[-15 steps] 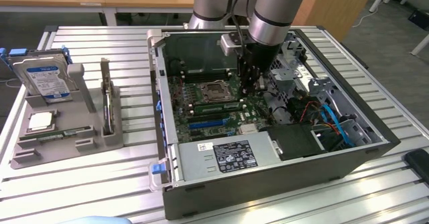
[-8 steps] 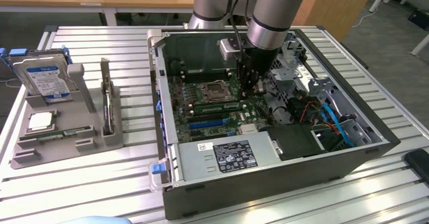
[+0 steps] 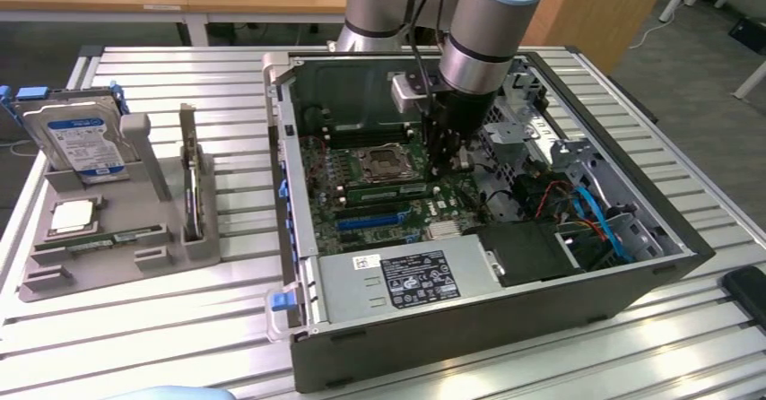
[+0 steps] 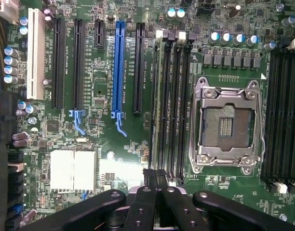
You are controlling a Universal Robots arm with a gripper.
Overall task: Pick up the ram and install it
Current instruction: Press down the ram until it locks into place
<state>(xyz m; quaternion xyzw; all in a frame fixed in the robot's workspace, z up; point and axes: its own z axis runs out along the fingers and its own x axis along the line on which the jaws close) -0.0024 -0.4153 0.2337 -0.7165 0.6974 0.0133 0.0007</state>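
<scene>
My gripper (image 3: 446, 169) reaches down into the open computer case (image 3: 300, 239), over the motherboard beside the empty processor socket (image 3: 386, 160). Its black fingers (image 4: 156, 177) are shut together with nothing visibly between them. They sit at the end of a bank of memory slots (image 4: 171, 101). In the slot right under the fingertips a thin green ram (image 4: 155, 96) stands on edge; in the exterior view it is the green strip (image 3: 389, 187) next to the socket. Another ram (image 3: 117, 238) lies flat on the grey holder outside the case.
The grey holder (image 3: 179, 252), at the exterior view's left, carries a hard drive (image 3: 84, 140), a square silver processor chip (image 3: 72, 214) and an upright card (image 3: 189, 180). Inside the case are the power supply (image 3: 407, 279), drive cages and blue cables (image 3: 598, 216). A blue expansion slot (image 4: 120, 67) lies beside the memory slots.
</scene>
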